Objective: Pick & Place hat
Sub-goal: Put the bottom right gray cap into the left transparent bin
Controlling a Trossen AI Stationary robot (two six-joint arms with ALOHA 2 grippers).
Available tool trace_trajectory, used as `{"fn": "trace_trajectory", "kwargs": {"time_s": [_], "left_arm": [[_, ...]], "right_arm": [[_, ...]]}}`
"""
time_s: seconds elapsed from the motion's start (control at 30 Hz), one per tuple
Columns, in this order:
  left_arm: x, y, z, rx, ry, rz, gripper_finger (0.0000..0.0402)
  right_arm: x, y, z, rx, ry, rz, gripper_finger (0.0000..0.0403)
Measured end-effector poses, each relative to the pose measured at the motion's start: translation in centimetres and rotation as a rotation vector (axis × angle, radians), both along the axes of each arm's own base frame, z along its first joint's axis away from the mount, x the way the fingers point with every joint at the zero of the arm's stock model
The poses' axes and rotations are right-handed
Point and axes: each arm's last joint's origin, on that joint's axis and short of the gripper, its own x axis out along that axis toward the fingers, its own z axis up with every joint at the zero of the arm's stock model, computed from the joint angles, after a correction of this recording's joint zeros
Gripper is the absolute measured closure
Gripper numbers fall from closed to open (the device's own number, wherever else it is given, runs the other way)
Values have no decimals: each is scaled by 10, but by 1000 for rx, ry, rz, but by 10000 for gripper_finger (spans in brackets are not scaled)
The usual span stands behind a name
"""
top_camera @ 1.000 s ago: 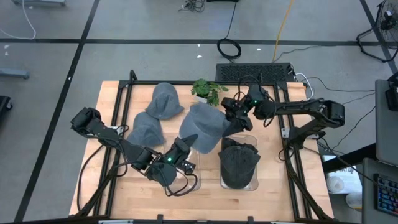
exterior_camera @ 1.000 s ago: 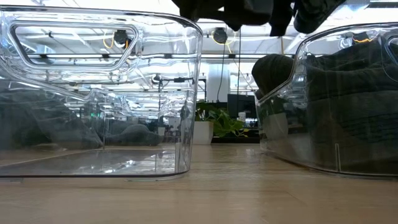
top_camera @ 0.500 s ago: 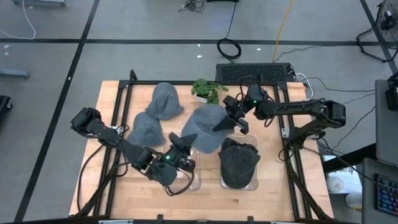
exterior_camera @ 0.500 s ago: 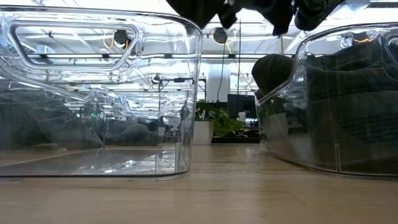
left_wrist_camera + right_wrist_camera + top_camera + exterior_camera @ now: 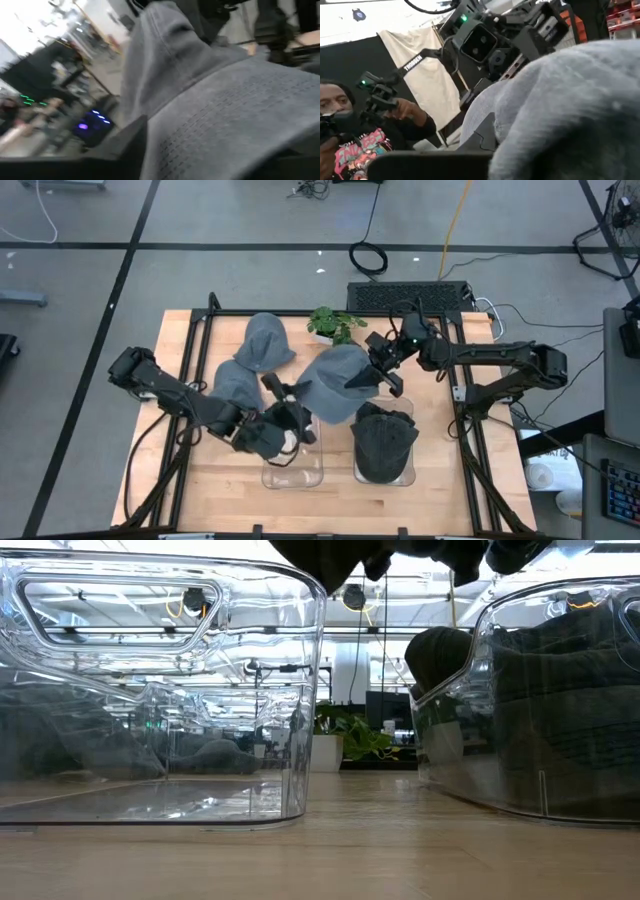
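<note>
Nearest me, the low view shows only two clear bins (image 5: 160, 690), the held grey hat (image 5: 330, 382) cut off at the top. From above, the left pincer (image 5: 283, 408) opens beside it over the left bin; the right pincer (image 5: 378, 372) grips its brim. A dark hat (image 5: 384, 438) fills the right bin. Two more hats (image 5: 262, 340) and a plant (image 5: 334, 323) lie beyond on the counter (image 5: 180, 330).

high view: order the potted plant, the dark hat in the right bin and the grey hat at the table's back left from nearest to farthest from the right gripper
From the right gripper:
1. Potted plant, back centre.
2. Dark hat, in the right clear bin, toward the front; only slightly farther than the plant.
3. Grey hat, back left, farthest.
</note>
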Motion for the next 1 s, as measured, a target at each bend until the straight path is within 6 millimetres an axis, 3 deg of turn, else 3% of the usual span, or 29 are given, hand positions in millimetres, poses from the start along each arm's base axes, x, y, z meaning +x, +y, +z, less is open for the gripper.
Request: {"fn": "trace_trajectory", "kwargs": {"time_s": [0.17, 0.37, 0.5, 0.63, 0.8, 1.0], "left_arm": [[-12, 6, 6, -204, -7, -113, 88], [-29, 3, 12, -452, 125, -408, 26], [-46, 4, 30, -442, 155, -582, 11], [-69, 15, 55, -450, 75, -619, 9], [-101, 32, 84, -457, -43, -643, 9], [-121, 42, 101, -468, -125, -659, 9]], "right_arm": [[1, -4, -6, -37, 28, -52, 403], [0, -10, -7, -38, 36, -82, 403], [1, -9, -8, -55, 27, -103, 403], [4, -1, -4, -71, 16, -105, 403], [16, 23, 15, -173, -1, -112, 403], [40, 49, 37, -373, 116, -213, 403]]}}
